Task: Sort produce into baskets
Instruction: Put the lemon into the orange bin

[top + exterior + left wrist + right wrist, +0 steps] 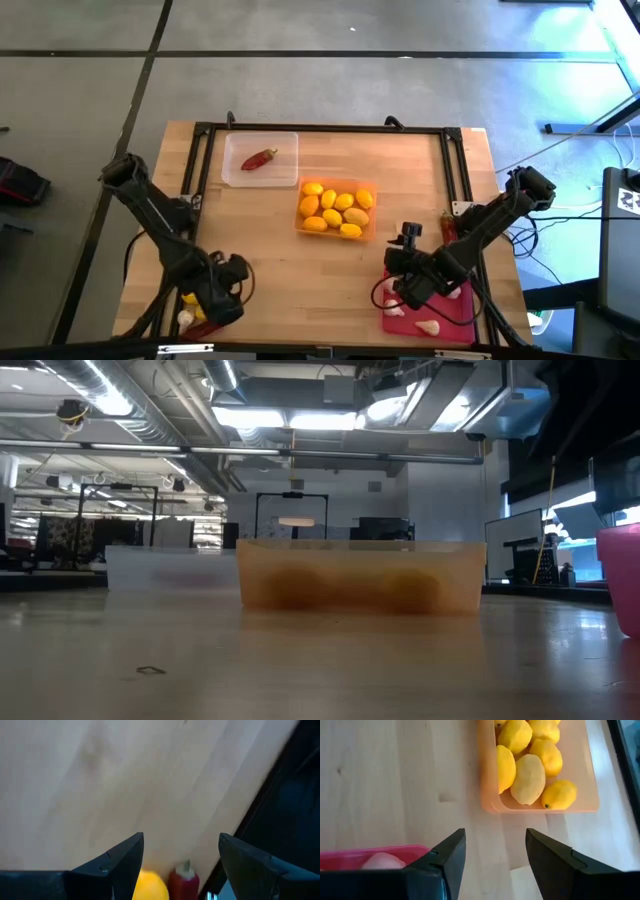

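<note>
Yellow oval lemon [150,887] and dark red chili pepper [183,882] lie on the table below the left gripper's [181,851] spread fingers; closing now snags neither. Right gripper [495,851] hangs spread, empty.

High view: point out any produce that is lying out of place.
Four spots stand out. A chili lies on the bare wood by the table's right rail, outside every tray. A lemon, another chili and a garlic bulb lie loose on the wood under the left gripper. Everything else sits in trays.
</note>
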You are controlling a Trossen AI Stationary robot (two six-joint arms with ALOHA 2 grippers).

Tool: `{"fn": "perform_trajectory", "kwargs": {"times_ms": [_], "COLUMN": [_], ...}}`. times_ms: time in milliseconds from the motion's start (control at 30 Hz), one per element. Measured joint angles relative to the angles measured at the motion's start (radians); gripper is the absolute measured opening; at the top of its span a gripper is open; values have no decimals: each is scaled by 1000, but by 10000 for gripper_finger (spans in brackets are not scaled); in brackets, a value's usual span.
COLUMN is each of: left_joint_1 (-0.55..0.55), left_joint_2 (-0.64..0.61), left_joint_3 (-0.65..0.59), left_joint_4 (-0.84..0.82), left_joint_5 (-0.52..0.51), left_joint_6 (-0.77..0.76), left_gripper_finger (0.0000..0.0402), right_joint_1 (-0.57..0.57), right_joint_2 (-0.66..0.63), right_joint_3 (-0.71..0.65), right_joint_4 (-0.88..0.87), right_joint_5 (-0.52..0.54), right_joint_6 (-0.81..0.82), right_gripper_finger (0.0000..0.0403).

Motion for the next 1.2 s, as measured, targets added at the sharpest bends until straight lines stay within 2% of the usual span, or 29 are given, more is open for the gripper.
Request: {"fn": "perform_trajectory", "kwargs": {"times_ms": [200, 433, 600, 767, 1200], "left_joint_1": [-79, -128, -142, -140, -140], "left_joint_2": [62, 136, 172, 198, 202], "left_joint_3": [0, 0, 0, 0, 0], "left_joint_4": [-8, -33, -33, -84, -82], "left_joint_5": [85, 210, 251, 253, 253], "left_joint_6": [-206, -367, -371, -363, -338], "left_gripper_finger": [251, 251, 251, 251, 251], "right_joint_1": [-4, -4, -3, -3, -3], "right_joint_2": [0, 0, 0, 0, 0], "right_joint_3": [-17, -25, -25, -25, -25], "right_joint_4": [3, 3, 19, 23, 38], "right_joint_5": [15, 29, 33, 33, 32], "right_joint_6": [-16, -20, -20, -20, -20], "right_gripper_finger": [198, 198, 198, 198, 198]}}
